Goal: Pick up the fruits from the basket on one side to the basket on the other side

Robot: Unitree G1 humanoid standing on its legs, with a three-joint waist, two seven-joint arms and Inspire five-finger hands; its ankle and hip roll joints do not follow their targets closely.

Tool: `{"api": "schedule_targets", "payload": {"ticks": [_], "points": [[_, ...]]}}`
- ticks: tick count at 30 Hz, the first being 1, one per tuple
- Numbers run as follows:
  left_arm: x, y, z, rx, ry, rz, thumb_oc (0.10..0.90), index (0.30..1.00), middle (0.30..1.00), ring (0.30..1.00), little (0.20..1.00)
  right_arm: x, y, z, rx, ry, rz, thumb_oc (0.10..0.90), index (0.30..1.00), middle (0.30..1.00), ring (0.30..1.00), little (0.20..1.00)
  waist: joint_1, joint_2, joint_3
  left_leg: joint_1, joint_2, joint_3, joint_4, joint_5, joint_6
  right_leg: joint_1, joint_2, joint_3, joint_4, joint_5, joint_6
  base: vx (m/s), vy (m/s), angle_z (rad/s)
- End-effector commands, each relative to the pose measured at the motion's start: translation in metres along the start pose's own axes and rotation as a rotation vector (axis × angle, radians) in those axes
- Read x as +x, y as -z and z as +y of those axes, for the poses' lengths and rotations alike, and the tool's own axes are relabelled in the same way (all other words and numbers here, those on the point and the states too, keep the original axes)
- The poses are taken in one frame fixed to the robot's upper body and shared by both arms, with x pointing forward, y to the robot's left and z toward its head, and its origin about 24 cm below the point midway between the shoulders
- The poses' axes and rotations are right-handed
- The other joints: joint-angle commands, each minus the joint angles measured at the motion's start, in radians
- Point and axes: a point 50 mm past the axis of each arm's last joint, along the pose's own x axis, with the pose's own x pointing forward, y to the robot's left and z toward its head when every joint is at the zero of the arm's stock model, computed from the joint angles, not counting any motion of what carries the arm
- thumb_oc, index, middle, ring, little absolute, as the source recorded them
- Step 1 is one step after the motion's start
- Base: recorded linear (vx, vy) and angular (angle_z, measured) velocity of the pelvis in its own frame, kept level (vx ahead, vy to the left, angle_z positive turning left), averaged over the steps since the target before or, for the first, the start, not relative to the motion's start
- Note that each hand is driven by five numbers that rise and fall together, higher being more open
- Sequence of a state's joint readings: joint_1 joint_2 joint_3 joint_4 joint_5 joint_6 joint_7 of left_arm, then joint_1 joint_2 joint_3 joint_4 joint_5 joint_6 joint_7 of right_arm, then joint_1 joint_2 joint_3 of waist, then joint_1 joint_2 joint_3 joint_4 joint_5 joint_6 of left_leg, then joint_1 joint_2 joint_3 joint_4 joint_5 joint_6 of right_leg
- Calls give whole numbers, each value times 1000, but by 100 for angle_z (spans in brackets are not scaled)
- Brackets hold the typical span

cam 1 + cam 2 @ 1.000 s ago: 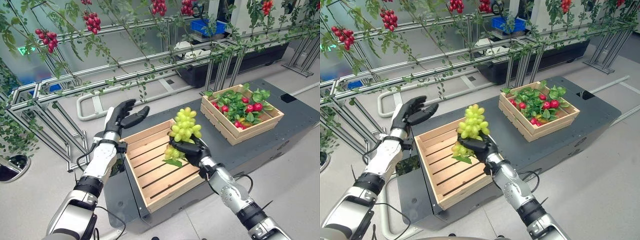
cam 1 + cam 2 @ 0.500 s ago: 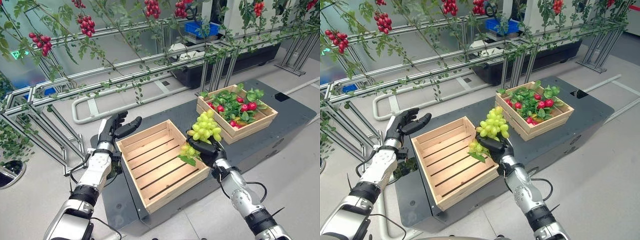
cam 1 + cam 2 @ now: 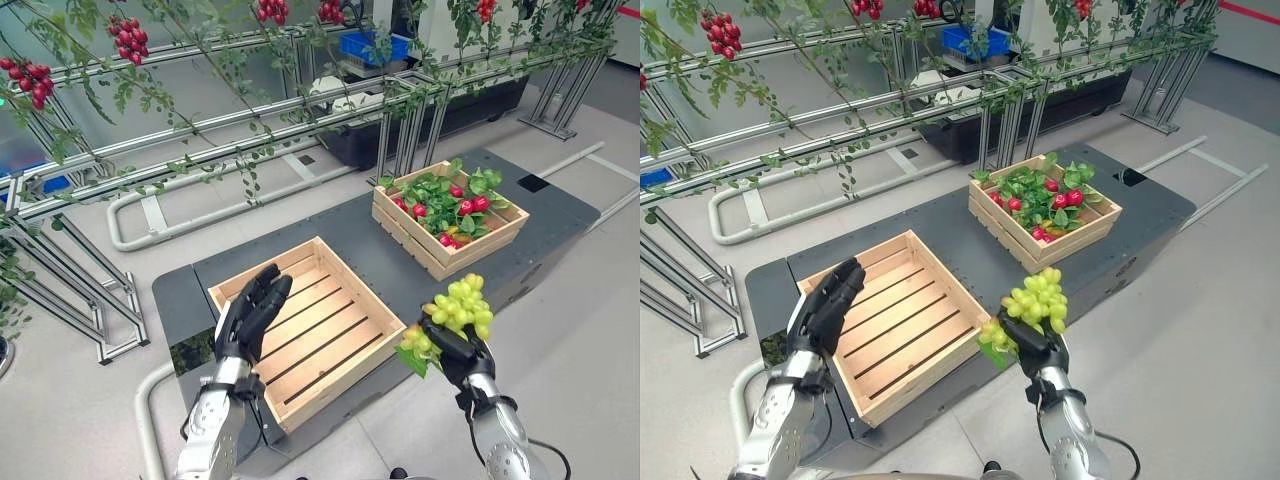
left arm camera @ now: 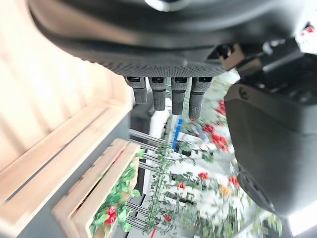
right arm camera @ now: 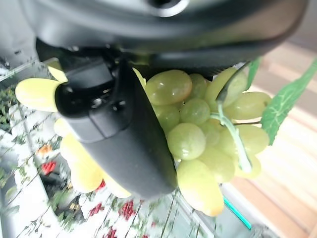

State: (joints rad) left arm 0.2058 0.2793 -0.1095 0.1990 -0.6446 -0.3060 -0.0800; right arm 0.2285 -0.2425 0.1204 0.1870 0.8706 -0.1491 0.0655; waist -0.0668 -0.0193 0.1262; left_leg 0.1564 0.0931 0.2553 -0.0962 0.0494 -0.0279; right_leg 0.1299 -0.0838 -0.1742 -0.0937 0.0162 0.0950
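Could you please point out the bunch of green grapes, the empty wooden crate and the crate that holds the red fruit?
bunch of green grapes [image 3: 460,303]: left eye view, on its upper grapes, above the right hand [image 3: 452,348].
empty wooden crate [image 3: 345,276]: left eye view, on its right rim.
crate with red fruit [image 3: 405,229]: left eye view, on its front wall.

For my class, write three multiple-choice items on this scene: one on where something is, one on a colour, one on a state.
1. Where is the bunch of green grapes?
A in the slatted wooden crate
B in the right robot hand
C on the floor

2. What colour are the small round fruits among the leaves in the far wooden crate?
A red
B blue
C white

3. How is the left robot hand?
A clenched on a crate
B holding grapes
C open, holding nothing

Key: 1 B, fingers curl round the bunch; 2 A, red among green leaves; 3 C, straight fingers over the near slatted wooden crate.
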Motion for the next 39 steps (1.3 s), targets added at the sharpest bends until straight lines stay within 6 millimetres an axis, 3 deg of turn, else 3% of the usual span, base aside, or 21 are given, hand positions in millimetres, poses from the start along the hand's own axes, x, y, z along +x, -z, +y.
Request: {"api": "schedule_targets", "payload": {"ticks": [1,4,6,7,8,9,12,17,25,26,28,29,30,31,32,34,35,36,39], "points": [[19,-38,-5,30,85,-203,800,900,900,900,900,17,-68,42,3,-209,-367,400,300,300,300,300,8,-13,5,37,40,-20,9,-81,4,43,-2,-35,41,-47,-58,-33,-182,-1],[19,-39,-5,32,85,-207,800,900,900,900,900,21,-66,38,-12,-194,-329,400,300,300,300,300,16,-24,11,42,36,-38,9,-71,1,53,15,-3,6,-30,-69,-42,-86,-6],[19,-45,-2,18,63,-256,800,900,900,900,900,26,-67,38,-27,-213,-304,400,300,300,300,300,47,-41,26,-19,-17,-176,184,-111,10,41,16,81,6,-16,-80,-114,32,-30],[16,-50,-2,16,43,-302,800,900,900,900,900,31,-69,43,-38,-244,-299,400,300,300,300,300,81,-38,33,-79,-93,-316,260,-133,35,26,21,146,6,2,-79,-123,78,-72],[16,-50,-2,16,41,-305,800,900,900,900,900,32,-69,44,-38,-247,-299,400,300,300,300,300,82,-38,32,-83,-98,-325,258,-134,37,23,21,150,7,4,-79,-225,192,-112],[19,-57,-3,10,38,-336,800,900,900,900,900,37,-70,54,-56,-272,-323,400,300,300,300,300,100,-23,35,-84,-133,-371,212,-154,60,-5,30,185,34,-1,-72,-181,181,-144],[29,-55,-2,33,26,-317,800,900,900,900,900,41,-66,56,-49,-225,-332,400,300,300,300,300,85,-2,31,-69,-136,-354,167,-158,74,-30,30,203,52,-2,-62,-169,222,-140],[36,-61,-4,27,34,-330,800,900,900,900,900,39,-60,53,-26,-189,-316,400,300,300,300,300,60,9,14,-61,-159,-352,133,-165,91,-65,14,253,11,48,-26,-147,198,-49],[49,-76,-18,62,119,-384,800,900,900,900,900,36,-51,39,-37,-133,-273,400,300,300,300,300,4,8,40,-92,-186,-254,235,-241,127,-150,-17,318,19,109,15,-168,220,-32],[52,-80,-25,65,138,-401,800,900,900,900,900,35,-45,35,-36,-127,-245,400,300,300,300,300,-2,5,53,-92,-192,-225,248,-252,131,-167,-35,301,7,147,26,-207,206,-40],[52,-82,-27,77,130,-403,800,900,900,900,900,34,-36,33,-42,-149,-183,400,300,300,300,300,4,6,68,-81,-190,-189,245,-251,121,-190,-57,223,6,166,36,-198,157,-63],[51,-83,-24,101,117,-400,800,900,900,900,900,35,-29,35,-42,-174,-138,400,300,300,300,300,26,8,78,-61,-182,-128,216,-238,104,-205,-87,89,6,187,50,-118,73,-104],[51,-83,-24,101,116,-399,800,900,900,900,900,35,-29,35,-42,-174,-138,400,300,300,300,300,27,8,79,-59,-181,-128,215,-238,104,-204,-87,89,6,187,51,-168,106,-172],[47,-83,-20,114,97,-391,800,900,900,900,900,35,-23,39,-43,-199,-101,400,300,300,300,300,41,13,88,-31,-174,-93,174,-222,97,-202,-103,13,25,245,64,-141,87,-139],[45,-83,-17,111,90,-380,800,900,900,900,900,36,-20,41,-39,-206,-84,400,300,300,300,300,47,21,91,-16,-168,-83,142,-205,99,-216,-111,-4,98,248,65,-215,122,-143],[41,-78,-9,84,57,-347,800,900,900,900,900,35,-12,45,-24,-211,-62,400,300,300,300,300,43,46,87,-1,-149,-81,84,-164,108,-239,-100,1,311,181,35,-186,66,-106],[41,-76,-8,78,47,-342,800,900,900,900,900,34,-11,45,-20,-212,-57,400,300,300,300,300,43,49,84,0,-147,-79,76,-159,109,-241,-99,-3,353,163,27,-97,7,-79],[40,-72,-6,56,10,-323,800,900,900,900,900,33,-6,45,-4,-205,-46,400,300,300,300,300,41,57,78,13,-143,-83,49,-157,114,-229,-99,-14,463,90,15,-42,-33,-46],[40,-64,-5,50,-40,-309,800,900,900,900,900,33,3,48,-2,-220,-10,400,300,300,300,300,51,51,65,10,-137,-75,24,-144,121,-181,-94,-49,522,-2,-13,-20,-102,-30]]}}
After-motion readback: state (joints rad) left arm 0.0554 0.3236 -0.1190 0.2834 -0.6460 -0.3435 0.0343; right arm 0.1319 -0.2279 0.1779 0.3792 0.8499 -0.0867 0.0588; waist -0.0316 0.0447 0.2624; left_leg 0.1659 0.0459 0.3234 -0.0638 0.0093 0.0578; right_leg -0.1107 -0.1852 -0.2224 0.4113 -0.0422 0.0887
